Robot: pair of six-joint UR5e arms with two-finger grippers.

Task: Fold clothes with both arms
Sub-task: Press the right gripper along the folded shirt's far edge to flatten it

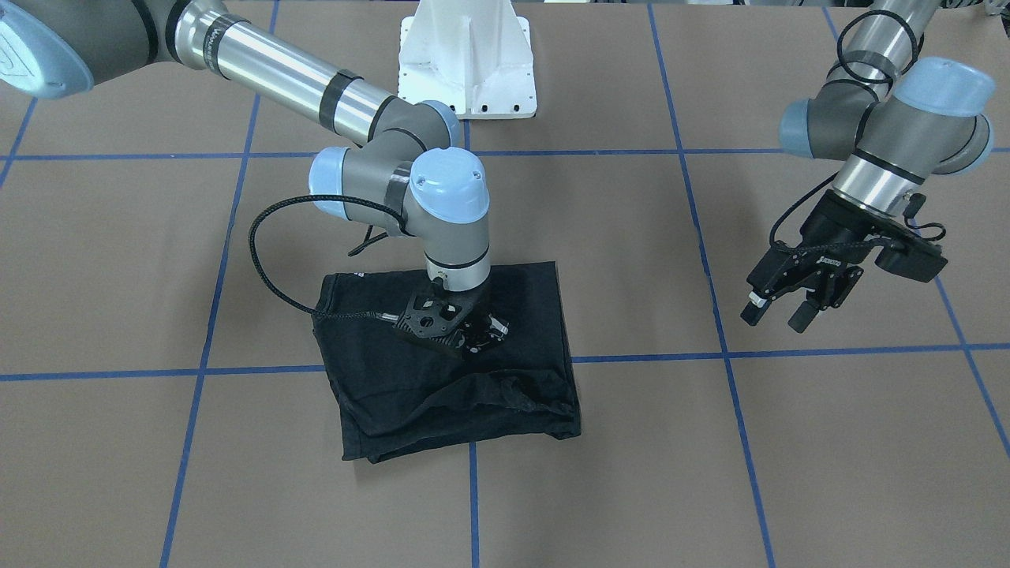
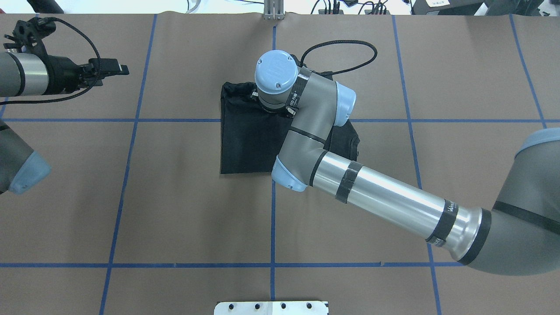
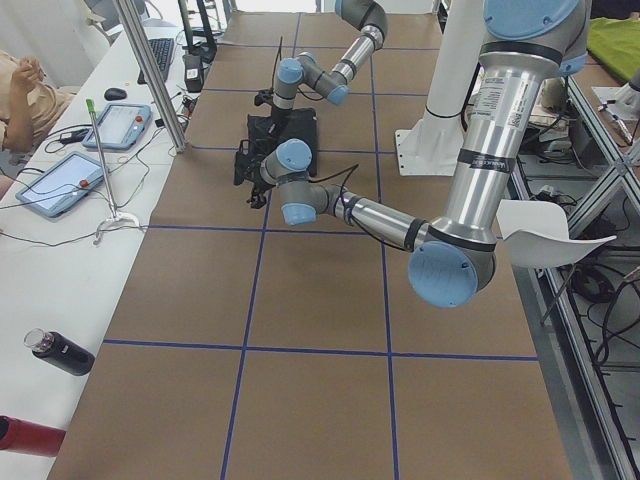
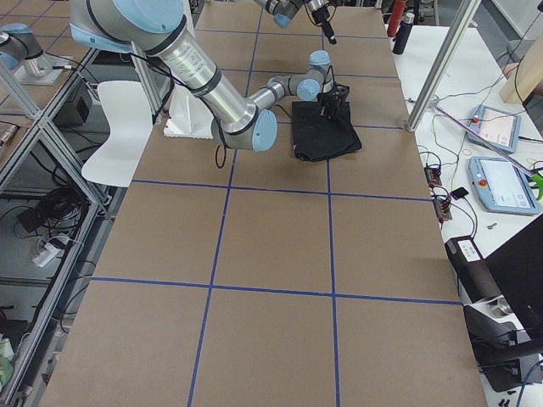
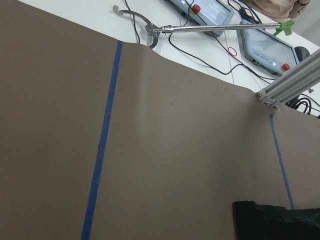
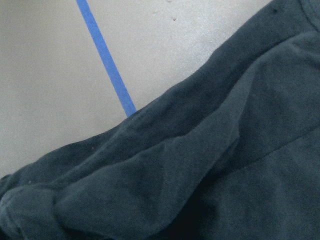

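Black cotton T-shirt [image 1: 442,394]: lies at the middle of the desk, folded into a compact rectangle over a crossing of tape lines. Plain side up, no print visible. The edge on the operators' side is rumpled, with a bunched ridge.
Right arm [image 2: 372,192]: grey metal with light-blue caps; reaches over the garment, wrist pointing straight down.
Right pincer [image 1: 476,330]: down on the top layer of the shirt, near its middle. Spread or closed on cloth: cannot tell. Its wrist camera shows only fabric folds and a tape line.
Left arm [image 2: 26,78]: well apart from the shirt, off to the robot's left.
Left pincer [image 1: 779,313]: above the desk, fingers parted, holding nothing.
Step in hand: judged late in the task. The folds are made, and the right pincer appears to be pressing or tidying the top layer.
Next move: judged to call for smoothing the bunched edge. 1 more fold would need the left pincer brought to the opposite corner.
Risk: a 1-sided pull could drag the stack and loosen its layers.
Desk [image 1: 789,473]: matt brown paper covering, gridded with blue tape lines [image 1: 472,505]; white base pedestal [image 1: 467,59] on the robot's side.
Room: white side desk with 2 tablet controllers [image 3: 125,125], cables and a black bottle [image 3: 60,352]; a person's arm [image 3: 18,85] at the edge; aluminium frame post [image 3: 150,80].
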